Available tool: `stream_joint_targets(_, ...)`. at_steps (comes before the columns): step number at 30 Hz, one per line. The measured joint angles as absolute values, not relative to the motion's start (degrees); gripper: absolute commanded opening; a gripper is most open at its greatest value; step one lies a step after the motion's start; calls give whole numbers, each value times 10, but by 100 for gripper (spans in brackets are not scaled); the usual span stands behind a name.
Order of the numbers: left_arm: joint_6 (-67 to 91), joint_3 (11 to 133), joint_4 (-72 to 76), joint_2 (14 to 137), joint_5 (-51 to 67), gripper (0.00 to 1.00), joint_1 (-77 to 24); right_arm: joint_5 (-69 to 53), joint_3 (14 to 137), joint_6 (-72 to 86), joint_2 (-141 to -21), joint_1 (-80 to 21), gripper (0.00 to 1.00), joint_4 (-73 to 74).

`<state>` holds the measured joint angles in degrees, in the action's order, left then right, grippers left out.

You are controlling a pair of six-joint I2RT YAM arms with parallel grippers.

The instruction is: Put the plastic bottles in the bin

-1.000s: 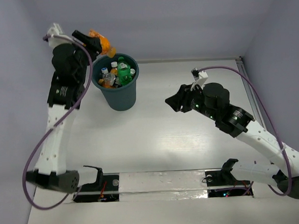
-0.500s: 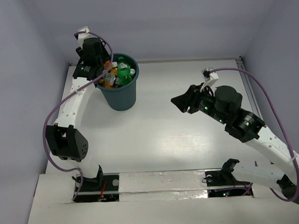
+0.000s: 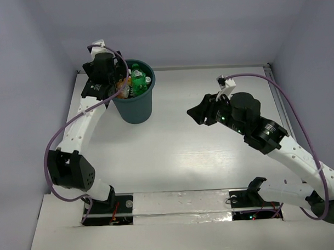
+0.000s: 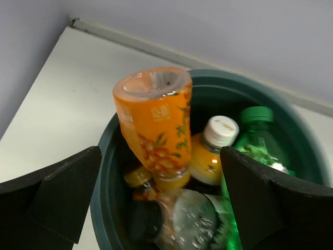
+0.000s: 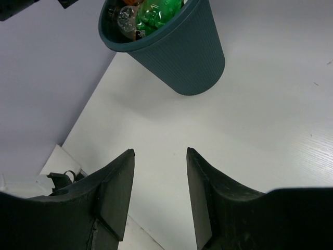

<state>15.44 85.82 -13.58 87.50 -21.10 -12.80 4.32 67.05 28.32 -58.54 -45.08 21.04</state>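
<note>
Left gripper [image 4: 161, 174] above the bin [image 4: 291, 122], fingers spread wide, gripping nothing. Orange bottle [image 4: 156, 125] sits cap-down inside, base poking above the rim, propped on the pile beside a white-capped bottle [image 4: 219, 131] and the green bottle [image 4: 256, 136]. Right gripper [image 5: 158, 156] likewise parted and empty, over the table [image 5: 270, 120], well apart from the bin. Risks, as I judge: the pile is high, so the orange bottle may topple out. A finger clipping it, or snagging the rim, would cause that or rock the bin.
</note>
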Motion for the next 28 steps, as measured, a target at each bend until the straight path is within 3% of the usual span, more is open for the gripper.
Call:
stream_joint_targets(2, 157, 859, -137, 854, -203, 99, -131, 43, 671, 283, -585, -451, 51, 210)
stream_joint_targets(5, 162, 884, -158, 829, -188, 99, -134, 43, 675, 286, -585, -451, 61, 210)
stream_joint_targets(10, 181, 964, -189, 806, -158, 99, -134, 47, 698, 288, -585, -451, 86, 216)
stream_joint_targets(14, 204, 997, -224, 748, -140, 99, -134, 86, 750, 279, -575, -451, 99, 256)
stream_joint_targets(22, 256, 988, -277, 575, -103, 99, -134, 300, 864, 222, -457, -451, 100, 311)
stream_joint_targets(28, 280, 976, -281, 507, -74, 99, -134, 416, 873, 205, -407, -451, 100, 310)
